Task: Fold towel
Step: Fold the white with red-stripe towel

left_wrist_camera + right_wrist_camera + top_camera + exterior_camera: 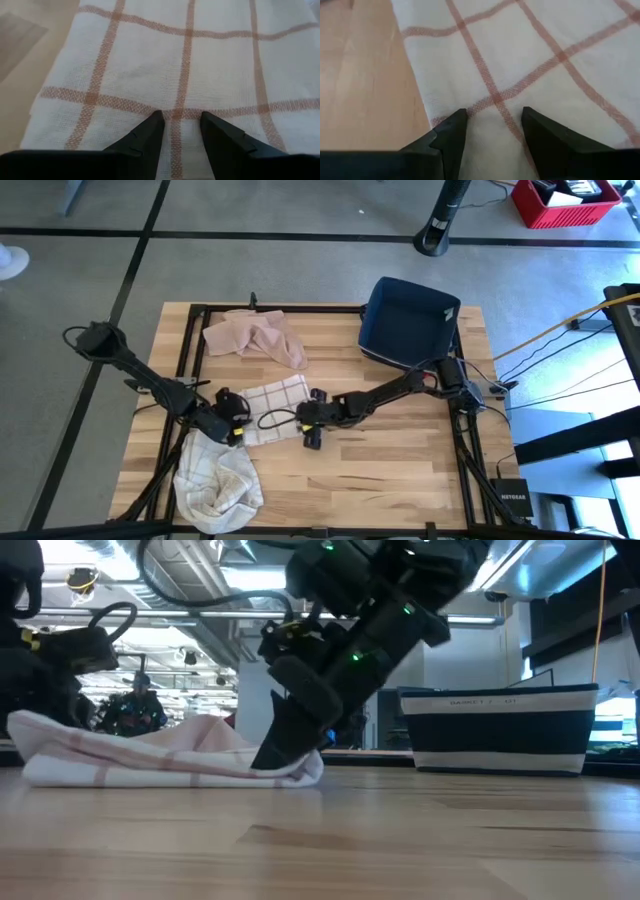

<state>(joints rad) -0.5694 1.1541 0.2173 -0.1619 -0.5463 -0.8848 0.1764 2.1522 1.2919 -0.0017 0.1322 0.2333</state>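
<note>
A white towel with reddish checks [272, 408] lies folded and flat at the middle of the table. My left gripper [238, 427] stands open over the towel's left edge. In the left wrist view the left gripper [182, 120] has checked cloth showing between its fingertips. My right gripper [308, 423] stands open at the towel's right edge. In the right wrist view the right gripper [492, 125] sits just inside that edge [417, 85]. The low view shows the towel [150, 760] as a low stack, with my right gripper's dark finger [285, 740] reaching down to its end. My left gripper slants down from the table's left, its open fingertips [150, 127] at the towel's top layer near its left edge; I cannot tell whether they touch. My right gripper slants down from the table's right, its open fingertips [452, 125] meeting the top layer [492, 100] near the right edge. Nothing is pinched, and the towel lies flat.
A pink cloth [255, 337] lies crumpled at the far side. A white cloth with grey checks [215, 480] is heaped at the near left corner. A dark blue basket [410, 320] stands at the far right. Bare wood [400, 460] lies on the near right.
</note>
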